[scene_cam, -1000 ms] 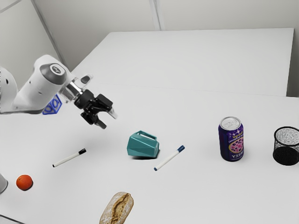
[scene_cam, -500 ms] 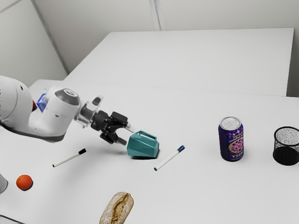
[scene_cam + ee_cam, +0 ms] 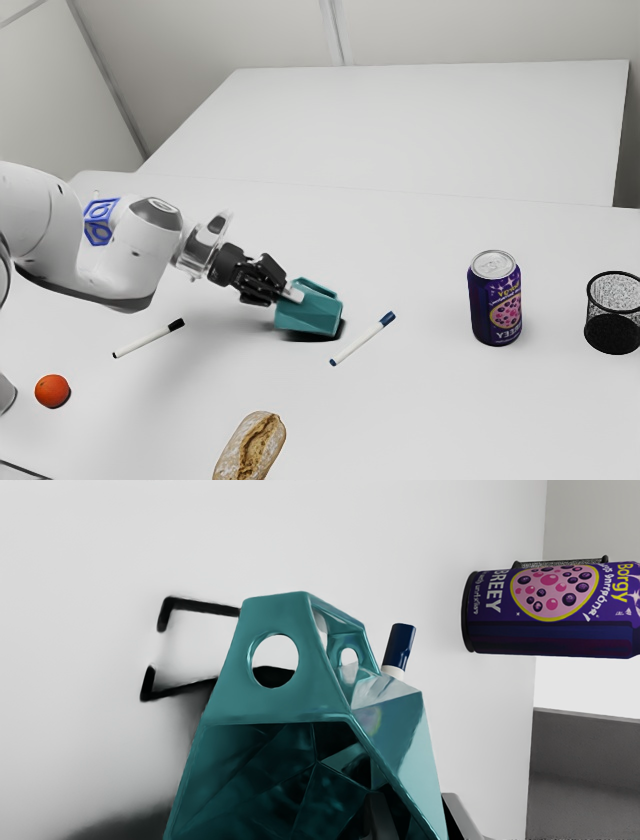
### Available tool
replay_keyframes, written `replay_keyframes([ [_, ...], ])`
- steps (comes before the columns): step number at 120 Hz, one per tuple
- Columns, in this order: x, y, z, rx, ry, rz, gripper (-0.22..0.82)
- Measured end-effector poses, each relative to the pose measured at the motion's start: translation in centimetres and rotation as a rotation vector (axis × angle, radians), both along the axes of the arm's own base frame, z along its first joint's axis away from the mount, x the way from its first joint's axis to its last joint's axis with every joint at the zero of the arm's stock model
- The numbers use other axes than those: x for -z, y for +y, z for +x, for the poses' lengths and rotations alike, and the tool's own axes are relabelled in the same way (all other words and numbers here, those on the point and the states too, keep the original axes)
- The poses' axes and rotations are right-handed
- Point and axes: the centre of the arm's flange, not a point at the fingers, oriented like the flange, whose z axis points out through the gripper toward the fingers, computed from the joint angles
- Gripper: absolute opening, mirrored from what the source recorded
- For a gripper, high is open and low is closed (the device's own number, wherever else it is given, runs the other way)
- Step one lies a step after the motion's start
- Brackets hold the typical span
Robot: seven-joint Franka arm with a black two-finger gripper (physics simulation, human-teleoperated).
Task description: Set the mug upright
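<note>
The white table (image 3: 440, 420) is the largest thing, reaching to the exterior view's far side. The arm (image 3: 150, 250) comes in from the exterior view's left, its gripper (image 3: 291, 293) low at the mug (image 3: 318, 313).

The purple can (image 3: 496, 300) is upright toward the exterior view's right, and the black mesh cup (image 3: 613, 315) stands beyond it at the right edge. The bread (image 3: 250, 448) lies at the near edge, left of centre.

The teal mug is near the middle of the table, tipped on its side and a little aslant, not upright. Its handle is on the upper side and its mouth faces the gripper (image 3: 419, 817). In the wrist view one finger is inside the mouth and the other outside, so the hand is clamped on the mug's wall.

The blue-marked block (image 3: 101, 221) is at the far left, beside the arm. The blue-capped marker (image 3: 360, 341) lies just right of the mug, the black-capped marker (image 3: 148, 339) well to its left. The orange (image 3: 52, 391) sits at the near left.
</note>
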Motion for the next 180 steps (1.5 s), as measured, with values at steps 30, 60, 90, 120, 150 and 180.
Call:
replay_keyframes([
  [30, -2.1, -0.2, 0.0, 0.03, -0.061, -0.005, -0.15],
  [60, -8.1, 1.8, 2.1, 0.204, -0.163, 0.202, -0.18],
  [90, -12.2, 3.8, 4.1, 0.433, -0.16, 0.634, -0.18],
  [120, -11.8, 1.2, 4.9, 0.535, -0.182, 0.887, -0.18],
  [150, -8.8, 1.0, 4.2, 0.564, -0.128, 0.994, -0.18],
  [180, -6.0, 0.8, 4.1, 0.545, -0.07, 1.005, -0.16],
])
